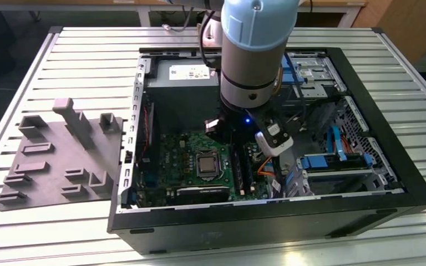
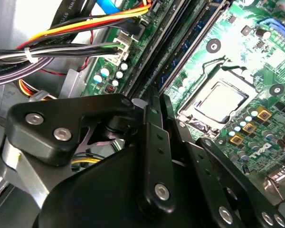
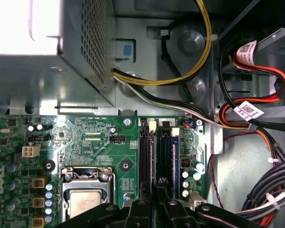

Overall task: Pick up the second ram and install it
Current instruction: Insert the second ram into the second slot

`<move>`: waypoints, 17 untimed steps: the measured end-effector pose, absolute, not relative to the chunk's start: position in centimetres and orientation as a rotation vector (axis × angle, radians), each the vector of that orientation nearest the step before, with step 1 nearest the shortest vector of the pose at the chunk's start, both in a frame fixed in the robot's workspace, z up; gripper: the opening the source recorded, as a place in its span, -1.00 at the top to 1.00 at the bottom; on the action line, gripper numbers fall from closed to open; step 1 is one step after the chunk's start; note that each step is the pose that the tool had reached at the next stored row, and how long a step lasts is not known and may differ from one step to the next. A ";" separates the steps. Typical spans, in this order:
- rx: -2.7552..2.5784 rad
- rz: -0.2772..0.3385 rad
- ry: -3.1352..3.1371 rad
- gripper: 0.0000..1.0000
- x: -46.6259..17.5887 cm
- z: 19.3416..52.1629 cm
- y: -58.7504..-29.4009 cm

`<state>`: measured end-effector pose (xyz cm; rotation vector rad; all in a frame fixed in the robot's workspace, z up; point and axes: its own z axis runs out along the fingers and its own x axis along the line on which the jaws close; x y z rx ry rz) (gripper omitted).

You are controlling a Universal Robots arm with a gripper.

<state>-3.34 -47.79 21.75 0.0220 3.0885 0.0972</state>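
Observation:
The second ram (image 3: 156, 156) is a thin dark stick seen edge-on, standing along the black memory slots (image 3: 146, 156) of the green motherboard (image 3: 99, 142). In the second wrist view the second ram (image 2: 183, 50) runs diagonally away from my fingers. My gripper (image 3: 156, 186) has its black fingers close together on the stick's near end, and in the second wrist view my gripper (image 2: 154, 102) sits right at the slots. In the exterior view my arm (image 1: 257, 66) reaches down into the open computer case (image 1: 272, 219) over the board's right part.
The CPU socket (image 3: 85, 199) lies just beside the slots. Bundled cables (image 3: 247, 109) and the drive bay crowd the other side. The power supply (image 1: 183, 75) fills the case's far end. A grey foam tray (image 1: 57, 155) lies on the slatted table at the exterior view's left.

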 end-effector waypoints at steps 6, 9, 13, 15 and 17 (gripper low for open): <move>0.022 0.097 3.088 0.62 -3.3 22.8 -47.8; 0.022 0.097 3.088 0.62 -3.3 23.4 -47.8; 0.022 0.098 3.088 0.62 -3.3 23.7 -47.8; 0.022 0.097 3.088 0.62 -3.3 23.7 -47.8; 0.022 0.097 3.088 0.62 -3.3 23.7 -47.8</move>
